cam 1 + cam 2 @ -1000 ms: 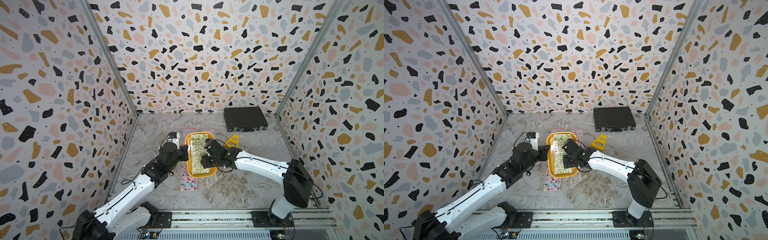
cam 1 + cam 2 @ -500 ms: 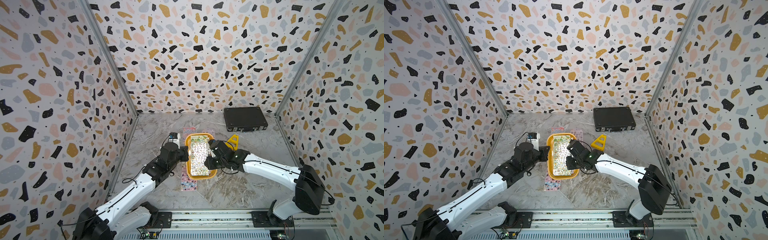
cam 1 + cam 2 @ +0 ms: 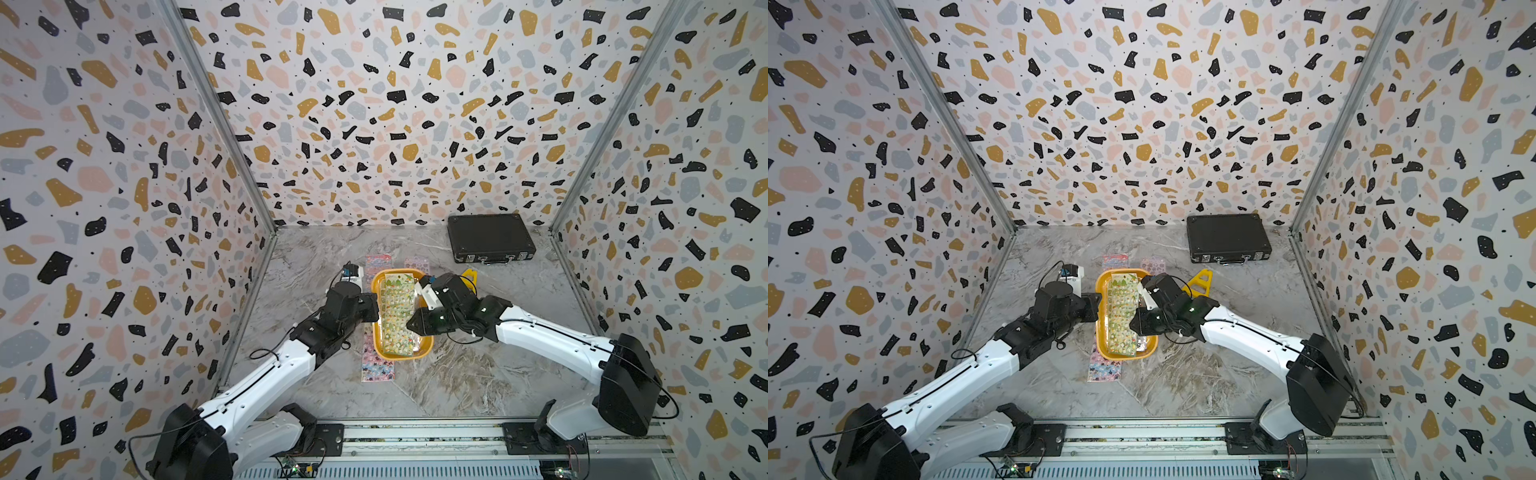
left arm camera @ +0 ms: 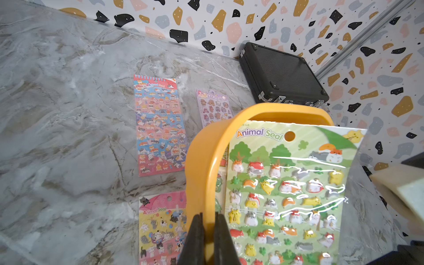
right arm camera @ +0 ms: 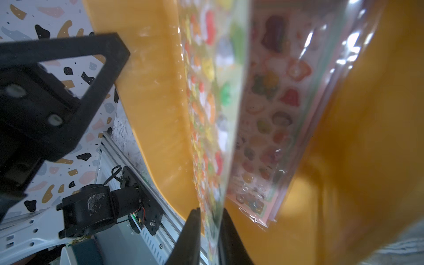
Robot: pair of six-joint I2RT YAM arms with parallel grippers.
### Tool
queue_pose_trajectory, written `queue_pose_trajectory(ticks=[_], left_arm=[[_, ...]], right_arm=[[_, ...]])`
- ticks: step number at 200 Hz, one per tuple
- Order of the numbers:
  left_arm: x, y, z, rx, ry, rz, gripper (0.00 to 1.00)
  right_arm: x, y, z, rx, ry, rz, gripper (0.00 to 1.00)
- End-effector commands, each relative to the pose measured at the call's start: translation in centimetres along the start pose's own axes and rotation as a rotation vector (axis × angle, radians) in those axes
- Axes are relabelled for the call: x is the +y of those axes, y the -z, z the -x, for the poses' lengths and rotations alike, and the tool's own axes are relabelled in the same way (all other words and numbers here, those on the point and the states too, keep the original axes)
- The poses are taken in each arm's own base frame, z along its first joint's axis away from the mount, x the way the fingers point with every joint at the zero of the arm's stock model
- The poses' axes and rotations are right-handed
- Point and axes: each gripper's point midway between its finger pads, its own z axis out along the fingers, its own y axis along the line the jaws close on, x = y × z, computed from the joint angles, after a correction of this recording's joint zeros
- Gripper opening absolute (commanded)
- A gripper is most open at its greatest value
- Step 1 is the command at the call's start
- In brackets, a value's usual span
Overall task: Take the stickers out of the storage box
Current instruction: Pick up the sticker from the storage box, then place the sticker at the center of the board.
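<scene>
The left gripper point(image 4: 208, 216) is pressed onto the box point(image 4: 202, 149) wall, one finger inside and one outside, which only the left wrist view shows. The right gripper point(image 5: 210, 220) pinches the green sheet point(image 5: 206, 91) by its edge. The sheet is tilted up off the stack point(image 5: 275, 103) in the box beyond its tips, and both top views hide that pinch under the wrist. Three loose sheets point(image 4: 158, 124) lie on the table outside the box, past the left gripper.
</scene>
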Motion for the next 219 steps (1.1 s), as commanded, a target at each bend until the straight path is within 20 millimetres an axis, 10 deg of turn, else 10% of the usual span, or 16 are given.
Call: queue_pose_trajectory(ticks=[1,81,219], left_arm=[[-2.1,0.7,3.1,-0.085,0.003,-0.065,0.0],[-2.1,0.9,3.2,-0.09,0.001,-0.065,0.0],[2.7,3.9,4.5,-0.211,0.069,0.172,0.0]], right_arm=[[0.9,0.4,0.1,-0.001,-0.002,0.041,0.12],[0.7,-1.8,0.2,0.048,-0.03,0.051,0.05],[4.4,6.4,1.3,-0.065,0.019,0.297,0.0]])
